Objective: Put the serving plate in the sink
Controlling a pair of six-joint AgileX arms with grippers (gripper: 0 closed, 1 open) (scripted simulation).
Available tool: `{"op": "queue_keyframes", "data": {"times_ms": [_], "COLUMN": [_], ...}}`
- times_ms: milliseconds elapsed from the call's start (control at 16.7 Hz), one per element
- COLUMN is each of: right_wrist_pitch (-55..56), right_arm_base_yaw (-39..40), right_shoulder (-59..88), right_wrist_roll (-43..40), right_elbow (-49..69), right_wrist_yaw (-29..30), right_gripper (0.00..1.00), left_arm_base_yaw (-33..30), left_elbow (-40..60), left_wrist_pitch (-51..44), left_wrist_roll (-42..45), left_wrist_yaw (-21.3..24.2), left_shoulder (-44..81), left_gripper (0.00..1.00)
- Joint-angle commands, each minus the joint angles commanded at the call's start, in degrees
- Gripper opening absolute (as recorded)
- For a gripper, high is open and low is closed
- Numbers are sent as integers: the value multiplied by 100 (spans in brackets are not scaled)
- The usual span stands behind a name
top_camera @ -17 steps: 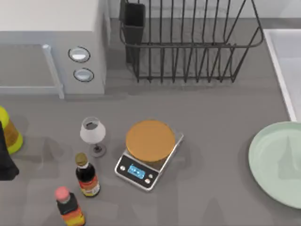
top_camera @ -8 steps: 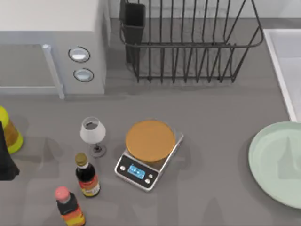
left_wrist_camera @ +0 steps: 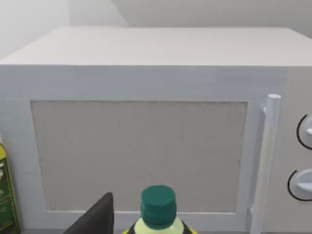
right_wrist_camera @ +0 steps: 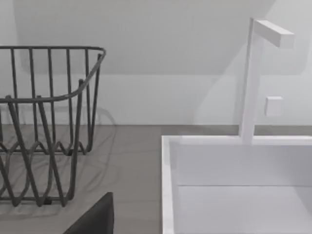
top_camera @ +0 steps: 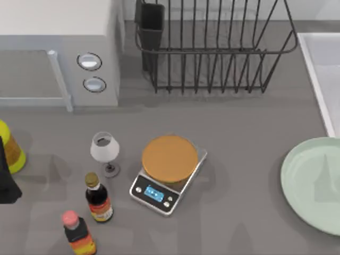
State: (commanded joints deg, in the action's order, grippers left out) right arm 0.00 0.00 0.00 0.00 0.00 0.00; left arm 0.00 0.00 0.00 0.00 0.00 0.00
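Observation:
The serving plate (top_camera: 313, 183), pale mint green and shallow, lies flat on the grey counter at the right edge, partly cut off by the view's border. The sink (top_camera: 319, 69) is behind it at the far right; its white rim (right_wrist_camera: 168, 185) and flat inside appear in the right wrist view, where a dark part of my right gripper (right_wrist_camera: 92, 217) pokes in. My left gripper (top_camera: 5, 180) is a dark shape at the far left edge, beside a yellow bottle (top_camera: 9, 149). Nothing touches the plate.
A black wire dish rack (top_camera: 212, 48) stands at the back, left of the sink. A white microwave (top_camera: 53, 48) fills the back left. A silver scale with an orange disc (top_camera: 167, 175), a wine glass (top_camera: 104, 151) and two sauce bottles (top_camera: 98, 197) stand mid-left. A white faucet (right_wrist_camera: 251, 83) rises behind the sink.
A faint shadow on the plate has shifted slightly. The objects and the left arm have not moved.

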Motion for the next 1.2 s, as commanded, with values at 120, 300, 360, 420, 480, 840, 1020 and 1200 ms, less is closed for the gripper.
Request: {"op": "queue_keyframes", "data": {"times_ms": [120, 300, 360, 420, 480, 840, 1020, 1200], "right_wrist_pitch": [0, 0, 0, -2, -49, -1177, -2095, -3103], "right_arm_base_yaw": [0, 0, 0, 1, 19, 459, 817, 1209], "right_shoulder": [0, 0, 0, 3, 63, 1692, 3167, 4851], "right_wrist_roll": [0, 0, 0, 1, 20, 473, 842, 1247], "right_elbow": [0, 0, 0, 2, 57, 1372, 2443, 3616], "right_wrist_yaw": [0, 0, 0, 0, 0, 0, 0, 1], "right_gripper": [100, 100, 100, 100, 100, 100, 100, 100], "left_arm_base_yaw": [0, 0, 0, 0, 0, 0, 0, 0], "left_elbow": [0, 0, 0, 0, 0, 0, 0, 0], "left_wrist_pitch": [0, 0, 0, 0, 0, 0, 0, 0], "left_wrist_roll": [0, 0, 0, 0, 0, 0, 0, 0], "left_wrist_yaw": [0, 0, 0, 0, 0, 0, 0, 0], "left_shoulder": [0, 0, 0, 0, 0, 0, 0, 0], "left_gripper": [100, 100, 100, 100, 100, 100, 100, 100]}}
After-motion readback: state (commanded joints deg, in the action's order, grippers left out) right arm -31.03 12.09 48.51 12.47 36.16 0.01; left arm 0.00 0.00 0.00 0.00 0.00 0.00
